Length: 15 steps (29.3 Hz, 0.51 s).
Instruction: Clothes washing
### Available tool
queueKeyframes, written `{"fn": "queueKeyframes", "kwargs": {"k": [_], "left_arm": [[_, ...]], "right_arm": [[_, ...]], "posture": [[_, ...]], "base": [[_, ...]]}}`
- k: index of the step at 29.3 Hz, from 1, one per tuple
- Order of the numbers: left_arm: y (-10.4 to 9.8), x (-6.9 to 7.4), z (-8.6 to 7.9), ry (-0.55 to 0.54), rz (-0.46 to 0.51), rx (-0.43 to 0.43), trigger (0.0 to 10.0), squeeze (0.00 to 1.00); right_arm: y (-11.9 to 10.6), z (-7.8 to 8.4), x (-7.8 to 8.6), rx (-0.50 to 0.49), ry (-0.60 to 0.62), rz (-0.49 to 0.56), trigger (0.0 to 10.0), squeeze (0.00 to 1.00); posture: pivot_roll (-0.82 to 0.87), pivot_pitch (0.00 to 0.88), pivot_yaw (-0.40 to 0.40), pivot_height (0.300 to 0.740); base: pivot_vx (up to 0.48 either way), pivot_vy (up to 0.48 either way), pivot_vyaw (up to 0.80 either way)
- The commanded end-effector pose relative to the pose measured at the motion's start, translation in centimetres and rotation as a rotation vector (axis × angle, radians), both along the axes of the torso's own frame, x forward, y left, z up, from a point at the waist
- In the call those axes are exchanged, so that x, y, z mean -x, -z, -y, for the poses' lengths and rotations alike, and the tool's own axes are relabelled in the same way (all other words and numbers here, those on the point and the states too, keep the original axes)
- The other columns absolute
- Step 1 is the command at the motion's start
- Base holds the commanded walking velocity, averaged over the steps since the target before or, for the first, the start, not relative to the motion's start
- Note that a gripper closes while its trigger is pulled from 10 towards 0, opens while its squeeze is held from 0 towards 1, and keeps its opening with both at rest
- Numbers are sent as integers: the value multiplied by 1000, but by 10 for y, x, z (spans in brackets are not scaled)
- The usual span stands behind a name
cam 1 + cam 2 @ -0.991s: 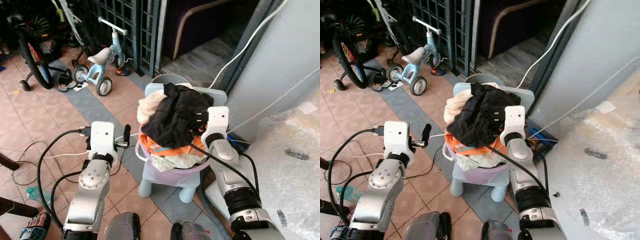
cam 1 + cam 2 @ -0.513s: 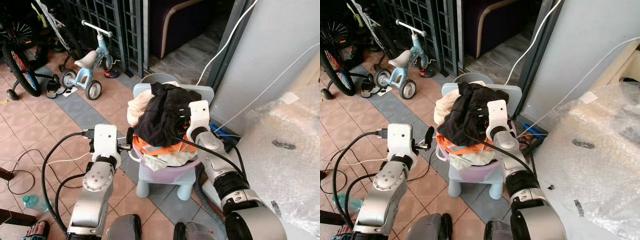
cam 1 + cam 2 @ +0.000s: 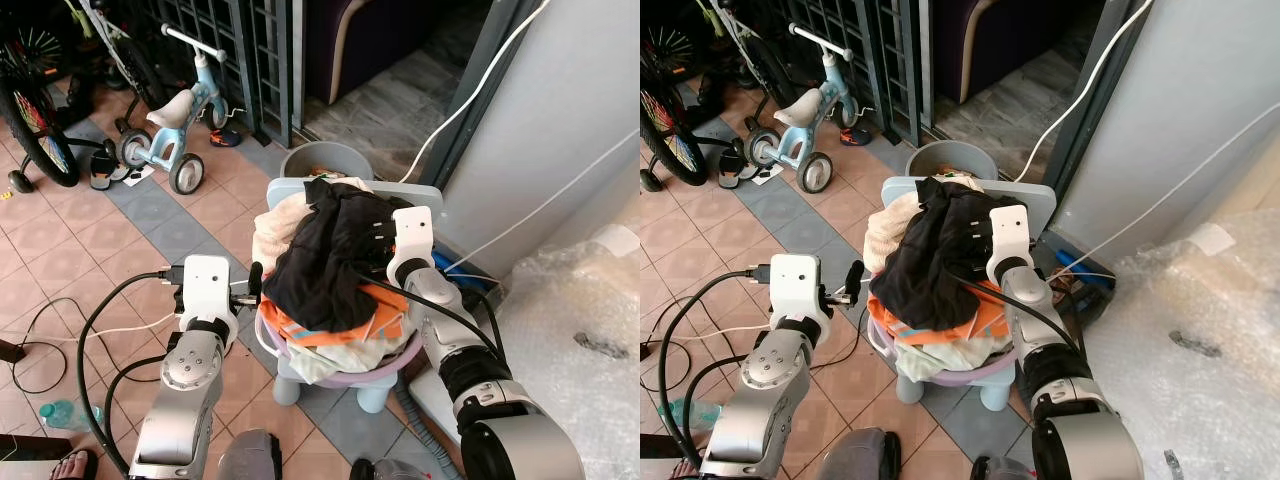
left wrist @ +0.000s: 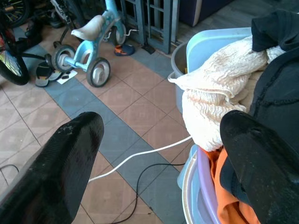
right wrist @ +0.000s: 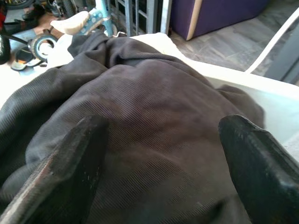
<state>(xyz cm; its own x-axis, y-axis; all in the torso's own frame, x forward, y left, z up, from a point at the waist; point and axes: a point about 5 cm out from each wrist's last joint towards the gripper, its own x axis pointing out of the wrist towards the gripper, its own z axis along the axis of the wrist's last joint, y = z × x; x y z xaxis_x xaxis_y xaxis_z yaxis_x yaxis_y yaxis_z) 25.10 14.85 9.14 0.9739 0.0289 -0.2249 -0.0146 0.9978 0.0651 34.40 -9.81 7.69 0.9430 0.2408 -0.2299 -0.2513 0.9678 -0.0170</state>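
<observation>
A purple basin (image 3: 345,378) heaped with laundry stands on a light blue child's chair (image 3: 428,197). A black garment (image 3: 330,255) lies on top, with a cream garment (image 3: 272,228) at its left and an orange one (image 3: 345,325) beneath. My right gripper (image 3: 377,234) is open and pressed against the black garment (image 5: 154,116), its fingers spread over the cloth. My left gripper (image 3: 255,280) is open beside the basin's left rim (image 4: 202,179), next to the cream garment (image 4: 215,93), and holds nothing.
A grey bucket (image 3: 318,160) stands behind the chair. A child's tricycle (image 3: 185,115) and a bicycle (image 3: 40,110) are at the far left. Cables cross the tiled floor (image 3: 60,310). A bubble-wrapped object (image 3: 585,330) stands at the right. A person's sandalled foot (image 3: 70,467) is at the bottom left.
The camera has shifted. My left gripper has come closer to the basin's left side. My right gripper stays against the black garment.
</observation>
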Motion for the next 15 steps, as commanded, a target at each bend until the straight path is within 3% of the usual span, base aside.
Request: {"fn": "queueKeyframes", "kwargs": {"k": [1,9,15], "left_arm": [[-4,0,9,21,11,12,10000,0],[-4,0,6,6,5,1,10000,0],[-1,0,3,-1,-17,-5,10000,0]], "right_arm": [[12,11,4,18,8,-65,10000,0],[16,9,6,17,-64,-102,10000,0],[8,5,6,-36,-248,-103,10000,0]], "posture": [[157,123,-13,740],[167,121,-16,740],[160,114,-13,740]], "base": [[0,0,0],[0,0,0],[0,0,0]]}}
